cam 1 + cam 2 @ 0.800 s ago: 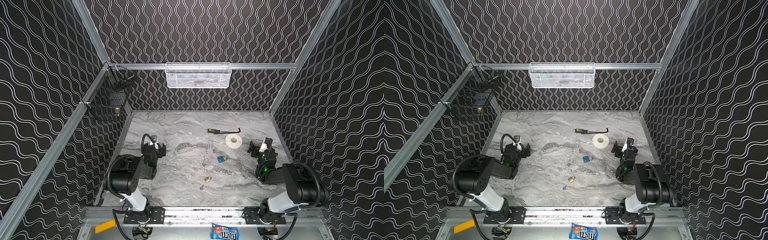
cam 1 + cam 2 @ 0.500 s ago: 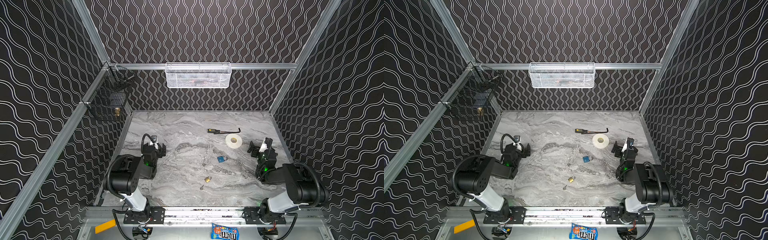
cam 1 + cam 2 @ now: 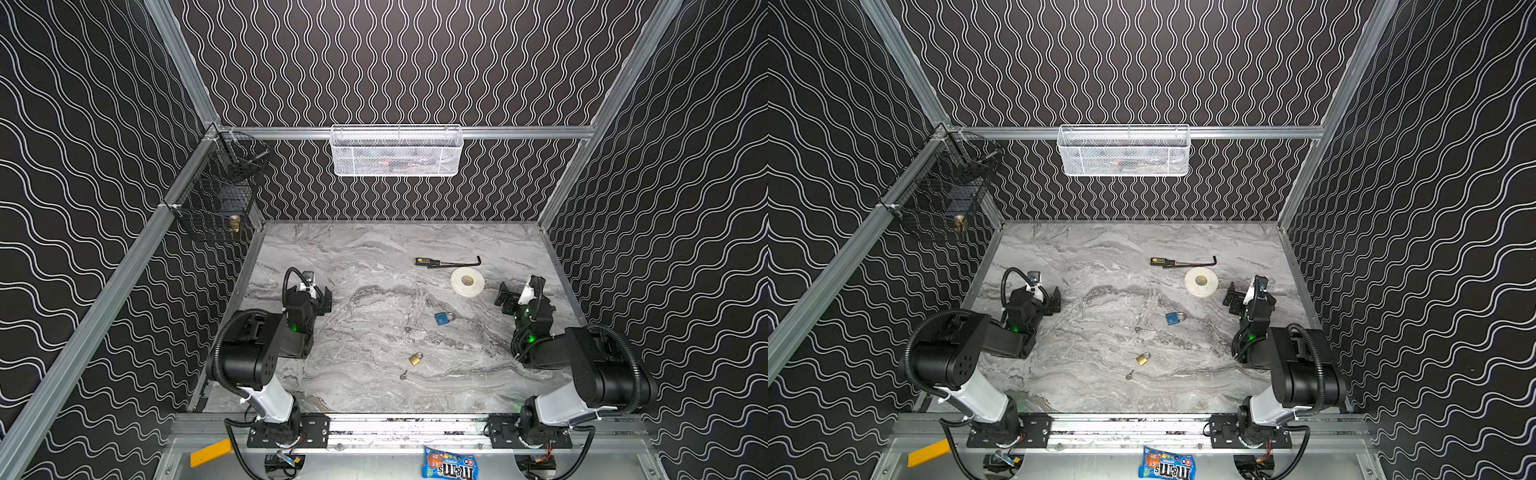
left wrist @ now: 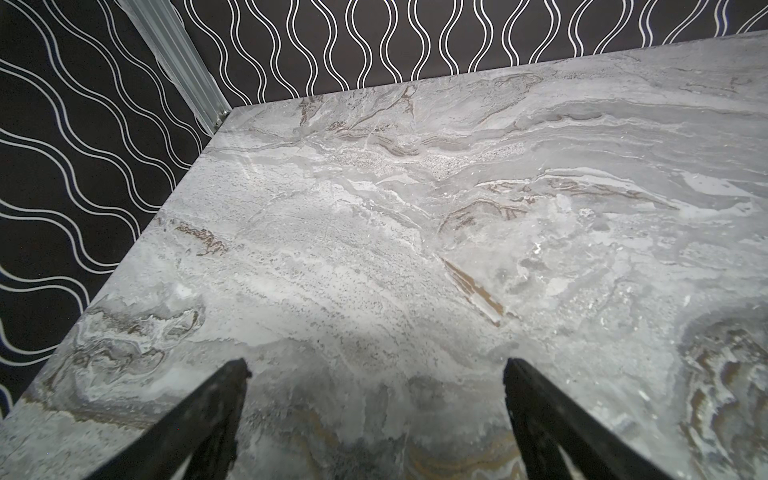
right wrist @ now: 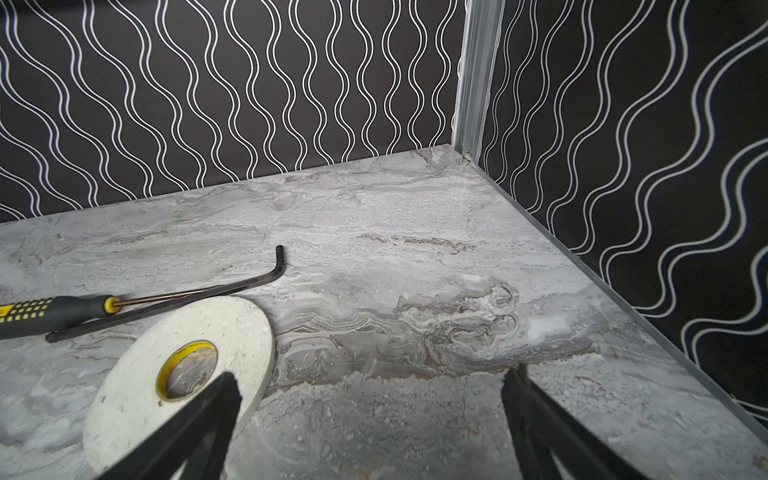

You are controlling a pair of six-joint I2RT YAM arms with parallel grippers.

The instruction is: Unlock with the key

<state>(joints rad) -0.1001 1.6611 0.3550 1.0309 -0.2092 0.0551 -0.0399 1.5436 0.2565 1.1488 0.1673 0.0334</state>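
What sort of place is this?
Probably a robot test booth: a left arm and right arm bolted to a rail, a marble-look tabletop boxed in by wavy-patterned panels, and a blue padlock and brass padlock laid out.

From here I see my right gripper (image 5: 372,378) spread wide above the grey marble table (image 5: 415,257), one fingertip in front of a flat-lying white tape roll (image 5: 137,386), and just beyond it a black-and-yellow screwdriver (image 5: 50,311) lying alongside a black hex key (image 5: 232,287), wavy-patterned walls (image 5: 208,104) behind.
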